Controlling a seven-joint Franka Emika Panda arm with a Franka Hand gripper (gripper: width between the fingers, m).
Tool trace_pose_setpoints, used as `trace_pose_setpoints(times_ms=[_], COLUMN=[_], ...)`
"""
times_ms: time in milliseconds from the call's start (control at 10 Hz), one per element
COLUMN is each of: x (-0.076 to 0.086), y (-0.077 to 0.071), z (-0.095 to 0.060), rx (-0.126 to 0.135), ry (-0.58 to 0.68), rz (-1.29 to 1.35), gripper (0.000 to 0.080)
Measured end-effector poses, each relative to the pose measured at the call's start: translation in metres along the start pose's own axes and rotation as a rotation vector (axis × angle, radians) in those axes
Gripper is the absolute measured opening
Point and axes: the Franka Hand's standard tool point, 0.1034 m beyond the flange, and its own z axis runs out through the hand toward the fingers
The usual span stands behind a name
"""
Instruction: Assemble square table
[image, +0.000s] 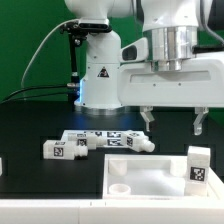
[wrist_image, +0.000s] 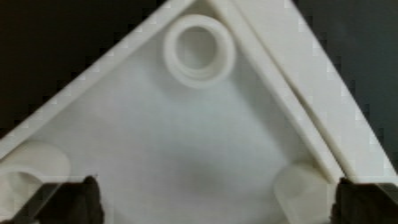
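Right, on the exterior view's left we had one white leg (image: 59, 150) lying on its side on the black surface (image: 30, 125), and just beside it a huddle of further legs (image: 110, 136), also lying down. We reckoned they were parked there loose, within reach, waiting their turn.

Behind them stood the robot base (image: 98, 75), which bore a triangle mark and no wording we could read.

Moving across, the square top (image: 150, 172) lay flat near the front with its recessed side up and a corner hole (image: 120, 187) showing. To us that looked like the way to leave the sockets open for legs. Directly above it hung the jaws, spread wide and holding nothing. In the wrist view they straddled the middle of the top, with another hole (wrist_image: 196, 47) dead ahead.

Furthest right, an upright leg (image: 198, 165) stood at the top's edge, though we couldn't tell whether the two touched. The legs carried black-and-white square tags, patterns only, with no letters.
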Motion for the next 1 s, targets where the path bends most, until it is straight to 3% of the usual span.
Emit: trace_pose_setpoints(times_ms=[200,700,1000], x=[-0.021,-0.024,-0.053], y=[0.01,0.017,0.038], z=[-0.002,-0.001,0.009], rx=[-0.007,-0.024,-0.048], ry=[0.045,0.062,-0.048], rz=[-0.139,-0.42,-0.524], gripper=[0.0648,0.0648,0.0648])
